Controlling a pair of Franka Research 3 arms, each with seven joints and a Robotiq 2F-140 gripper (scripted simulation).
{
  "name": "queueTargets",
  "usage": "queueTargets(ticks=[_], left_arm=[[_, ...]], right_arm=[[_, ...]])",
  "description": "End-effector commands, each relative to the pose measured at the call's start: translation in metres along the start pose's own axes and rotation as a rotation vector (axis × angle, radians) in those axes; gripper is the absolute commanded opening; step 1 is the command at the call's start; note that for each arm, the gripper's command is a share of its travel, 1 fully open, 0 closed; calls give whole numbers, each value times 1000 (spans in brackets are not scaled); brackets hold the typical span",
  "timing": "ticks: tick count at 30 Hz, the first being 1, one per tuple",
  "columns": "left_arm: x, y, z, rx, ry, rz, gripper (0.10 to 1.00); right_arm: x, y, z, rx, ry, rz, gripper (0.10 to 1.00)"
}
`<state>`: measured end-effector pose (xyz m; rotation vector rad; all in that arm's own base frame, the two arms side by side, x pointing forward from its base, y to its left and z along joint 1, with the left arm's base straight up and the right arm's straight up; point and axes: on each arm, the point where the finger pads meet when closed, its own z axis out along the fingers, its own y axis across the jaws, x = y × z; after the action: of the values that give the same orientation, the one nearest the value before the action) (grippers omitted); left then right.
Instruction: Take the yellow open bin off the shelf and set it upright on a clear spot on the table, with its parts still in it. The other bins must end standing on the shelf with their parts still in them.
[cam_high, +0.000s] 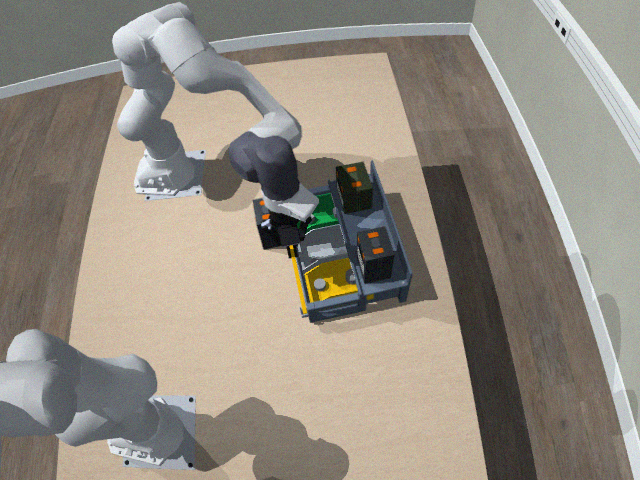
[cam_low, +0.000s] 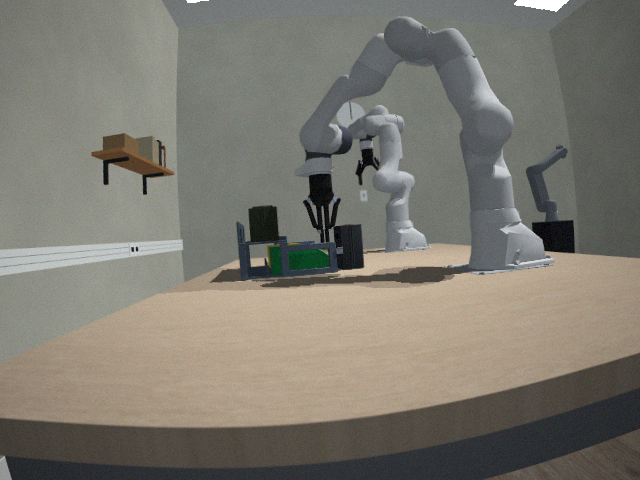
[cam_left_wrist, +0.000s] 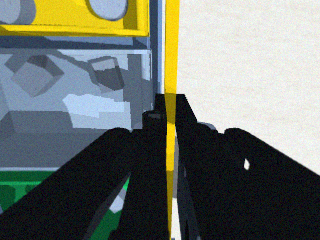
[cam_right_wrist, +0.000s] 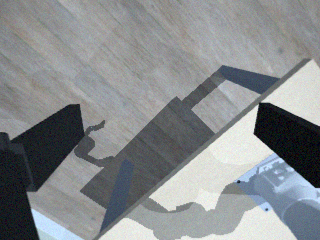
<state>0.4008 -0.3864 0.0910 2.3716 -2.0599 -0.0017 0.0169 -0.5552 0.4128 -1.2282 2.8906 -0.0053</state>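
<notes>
The yellow bin (cam_high: 338, 268) (cam_left_wrist: 90, 31) stands in the blue-grey shelf (cam_high: 336, 311) (cam_low: 283, 258), with round grey parts in it. Beside it are a grey bin (cam_high: 330, 235) (cam_left_wrist: 30, 150) with blocky parts and a green bin (cam_high: 324, 205) (cam_low: 305, 261) (cam_left_wrist: 20, 177). A thin yellow bar (cam_high: 298, 281) (cam_left_wrist: 171, 45) runs along the shelf's open front, across the bins. My left gripper (cam_high: 293, 250) (cam_low: 324, 238) (cam_left_wrist: 169, 108) is shut on this bar, in front of the grey bin. My right gripper (cam_low: 369, 175) (cam_right_wrist: 169, 119) is open and empty, high and far from the shelf.
Two dark boxes with orange marks (cam_high: 354, 193) (cam_high: 377, 260) stand on the shelf's rear deck. Another dark box (cam_high: 266, 234) (cam_low: 351, 246) stands on the table close in front of the shelf, by my left gripper. The table (cam_high: 232, 320) extends around the shelf.
</notes>
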Motion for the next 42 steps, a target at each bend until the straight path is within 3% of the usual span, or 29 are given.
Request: queueTargets(ticks=[1,42], left_arm=[[0,0,-2,1,1,-2,99],[0,0,-26,1,1,-2,99]], right_arm=[[0,0,0,0,0,0,1000],[0,0,0,0,0,0,1000]])
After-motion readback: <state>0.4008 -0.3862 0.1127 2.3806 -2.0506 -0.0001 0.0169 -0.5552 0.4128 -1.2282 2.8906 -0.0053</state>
